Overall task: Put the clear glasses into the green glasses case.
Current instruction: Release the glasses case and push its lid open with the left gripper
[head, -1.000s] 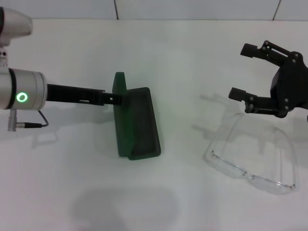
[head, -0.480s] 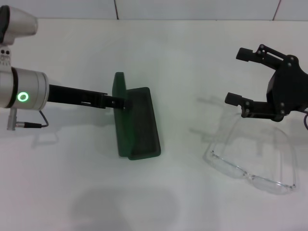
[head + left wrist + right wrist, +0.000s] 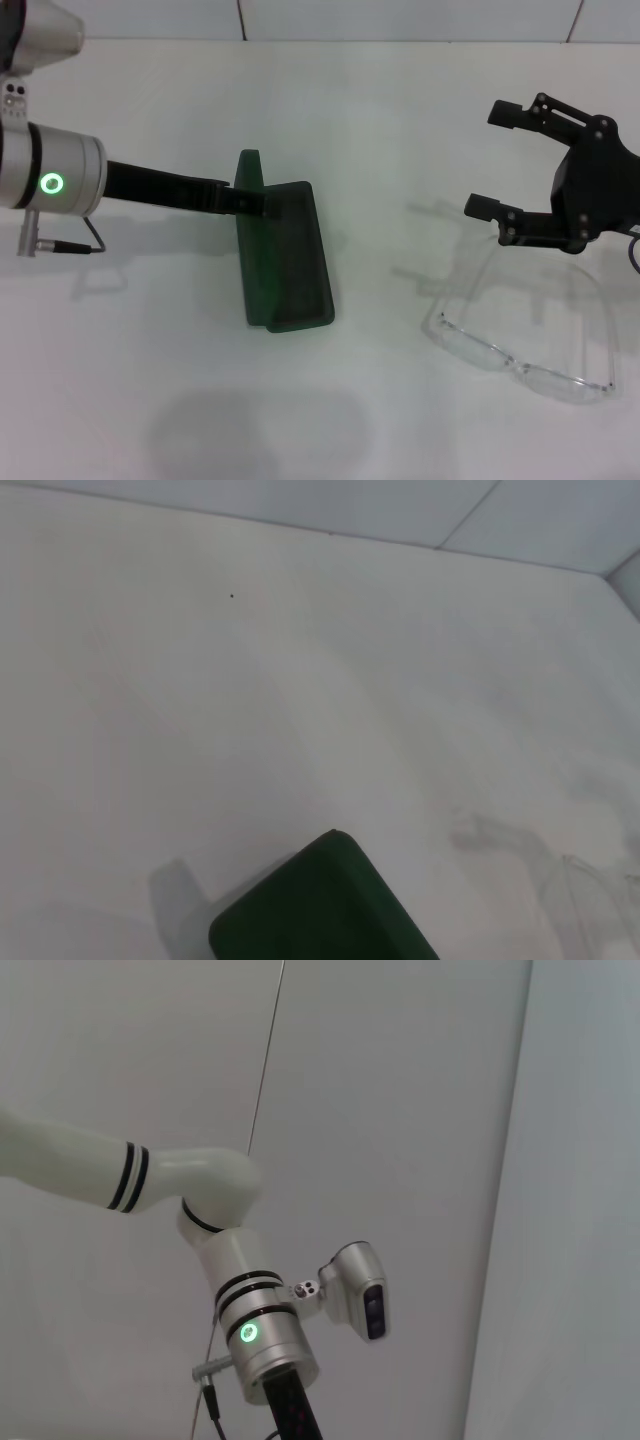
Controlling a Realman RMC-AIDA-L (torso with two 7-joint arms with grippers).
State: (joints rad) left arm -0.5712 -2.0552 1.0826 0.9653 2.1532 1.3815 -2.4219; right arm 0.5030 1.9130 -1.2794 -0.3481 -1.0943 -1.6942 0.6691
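The green glasses case lies open left of centre in the head view, its lid standing upright on the left side and the dark lined tray facing up. My left gripper reaches in from the left, its tip at the lid's top edge. One corner of the case also shows in the left wrist view. The clear glasses lie unfolded on the white table at the right. My right gripper hangs open just behind them, holding nothing.
The white table runs back to a tiled wall. The right wrist view shows only the left arm against the wall. A faint edge of the glasses shows in the left wrist view.
The left arm has risen slightly and its tip has pushed further right across the lid. The right gripper has drifted a little left and nearer, staying open.
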